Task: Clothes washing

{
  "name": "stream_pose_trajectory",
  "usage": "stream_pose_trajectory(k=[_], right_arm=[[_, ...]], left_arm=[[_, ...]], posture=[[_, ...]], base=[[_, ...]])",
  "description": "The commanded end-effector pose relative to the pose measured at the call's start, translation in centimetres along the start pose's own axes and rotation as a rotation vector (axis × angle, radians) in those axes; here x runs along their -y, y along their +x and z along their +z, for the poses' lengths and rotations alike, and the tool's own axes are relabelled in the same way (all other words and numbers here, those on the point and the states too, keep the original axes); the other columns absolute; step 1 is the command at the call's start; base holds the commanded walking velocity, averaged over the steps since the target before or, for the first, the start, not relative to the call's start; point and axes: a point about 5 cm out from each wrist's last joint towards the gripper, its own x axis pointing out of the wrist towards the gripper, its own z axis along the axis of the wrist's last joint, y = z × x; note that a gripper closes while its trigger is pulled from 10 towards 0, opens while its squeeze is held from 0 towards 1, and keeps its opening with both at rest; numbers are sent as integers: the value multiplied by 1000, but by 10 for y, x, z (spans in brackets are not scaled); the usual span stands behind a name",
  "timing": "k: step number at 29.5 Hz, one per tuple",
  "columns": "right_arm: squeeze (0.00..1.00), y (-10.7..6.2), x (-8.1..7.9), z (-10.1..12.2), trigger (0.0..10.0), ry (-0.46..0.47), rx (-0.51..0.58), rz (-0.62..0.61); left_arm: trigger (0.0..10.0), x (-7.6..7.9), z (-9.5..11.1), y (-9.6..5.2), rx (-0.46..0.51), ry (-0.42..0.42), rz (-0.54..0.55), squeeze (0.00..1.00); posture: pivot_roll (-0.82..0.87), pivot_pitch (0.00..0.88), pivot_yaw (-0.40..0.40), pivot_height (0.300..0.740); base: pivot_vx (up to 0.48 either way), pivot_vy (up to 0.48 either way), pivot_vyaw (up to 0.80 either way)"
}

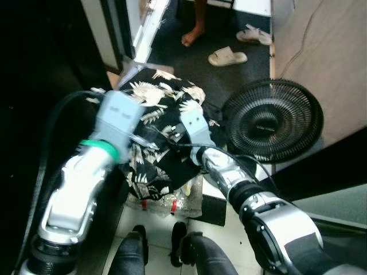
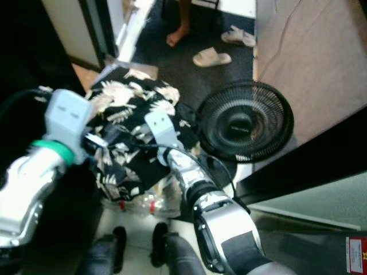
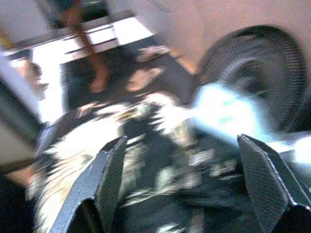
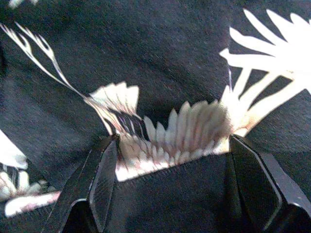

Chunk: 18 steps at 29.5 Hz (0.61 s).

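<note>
Black bird-print shirt [image 1: 155,132] between, seemingly, both tools.

A black fan [image 1: 273,121] stands on dark carpet [image 1: 229,77] beside a beige wall [image 1: 327,51].

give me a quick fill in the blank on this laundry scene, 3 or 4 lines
1. The black garment is printed with pale ____.
2. On the floor on the robot's right stands a round black ____.
3. The right end effector has its fingers ____, pressed into the garment's fabric.
4. Beyond the garment, near a person's bare foot, lie two pale ____.

Missing words: birds; fan; open; slippers
</note>
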Motion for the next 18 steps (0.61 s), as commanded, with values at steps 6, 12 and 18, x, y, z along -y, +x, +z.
stream_pose_trajectory(k=[6, 12, 18], right_arm=[[0, -2, 0, -6, 10000, 20, -9, -2], [0, -3, 2, -8, 10000, 15, -14, -9], [0, -4, 8, 4, 10000, 131, 103, 12]], left_arm=[[10000, 48, -4, 28, -1, -89, -77, 0], [10000, 49, -14, 34, -56, -92, -21, 0], [10000, 29, -2, 29, -45, -126, 39, 0]], posture=[[237, 305, -28, 740], [234, 309, -28, 740], [243, 315, -25, 740]], base=[[0, 0, 0], [0, 0, 0], [0, 0, 0]])
